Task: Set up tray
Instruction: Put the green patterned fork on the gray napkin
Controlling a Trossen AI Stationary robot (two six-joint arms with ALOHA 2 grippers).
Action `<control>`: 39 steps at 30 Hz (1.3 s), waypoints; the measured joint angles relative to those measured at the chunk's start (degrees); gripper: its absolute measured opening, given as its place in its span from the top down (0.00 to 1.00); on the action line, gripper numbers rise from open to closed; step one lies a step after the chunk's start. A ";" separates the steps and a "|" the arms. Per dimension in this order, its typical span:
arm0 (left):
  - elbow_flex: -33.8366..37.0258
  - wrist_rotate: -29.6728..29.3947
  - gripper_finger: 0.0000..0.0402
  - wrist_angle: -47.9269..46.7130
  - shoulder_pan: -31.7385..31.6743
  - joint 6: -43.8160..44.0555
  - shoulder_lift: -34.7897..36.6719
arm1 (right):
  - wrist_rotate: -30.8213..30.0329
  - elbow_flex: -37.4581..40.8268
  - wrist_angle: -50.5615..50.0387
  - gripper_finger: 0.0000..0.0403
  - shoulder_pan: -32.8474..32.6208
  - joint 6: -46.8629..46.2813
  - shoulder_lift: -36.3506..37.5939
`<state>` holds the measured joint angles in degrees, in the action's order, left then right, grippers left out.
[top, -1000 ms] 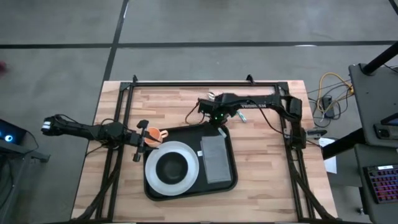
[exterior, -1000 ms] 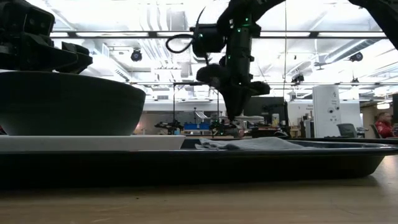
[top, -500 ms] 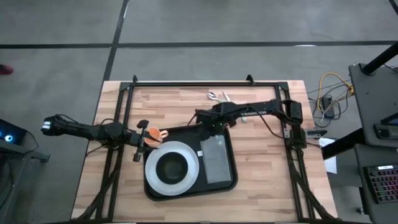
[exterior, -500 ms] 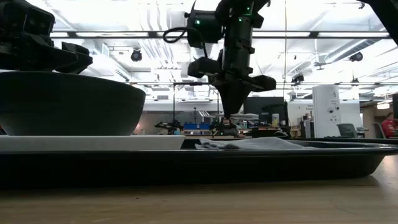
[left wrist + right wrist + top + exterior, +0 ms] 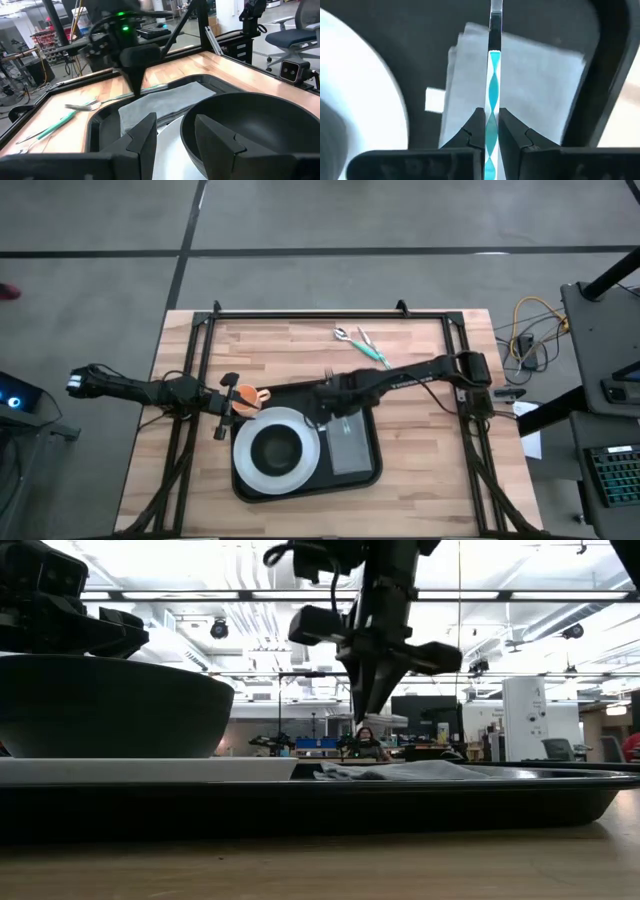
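Workshop hall around a wooden table

Grey concrete floor (image 5: 100, 240) crossed by dark lines; bright ceiling lights (image 5: 520, 570) overhead; an office chair (image 5: 295, 45) and what may be equipment racks (image 5: 30, 60) stand beyond the table (image 5: 290, 345).

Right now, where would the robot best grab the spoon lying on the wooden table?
Probably by its teal handle, coming straight down from above and closing across the handle's narrow width. The spoon lies flat on the table beside the tray, so only its thin side edges can be pinched.
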<state>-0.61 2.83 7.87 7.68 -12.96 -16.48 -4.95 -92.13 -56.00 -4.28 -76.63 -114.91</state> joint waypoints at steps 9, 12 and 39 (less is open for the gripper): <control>-0.01 0.00 0.71 0.00 0.00 0.00 0.01 | -1.53 0.01 0.84 0.96 -9.43 -15.90 -0.36; -0.01 0.00 0.71 0.01 0.00 0.00 0.00 | -1.92 0.01 0.89 0.96 -11.56 -20.17 -0.40; 0.00 0.00 0.71 0.00 0.00 0.00 -0.01 | -2.53 0.95 0.38 0.96 -12.94 -18.95 -4.27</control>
<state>-0.62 2.83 7.86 7.68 -12.96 -16.48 -7.48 -91.17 -55.62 -17.22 -95.58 -119.17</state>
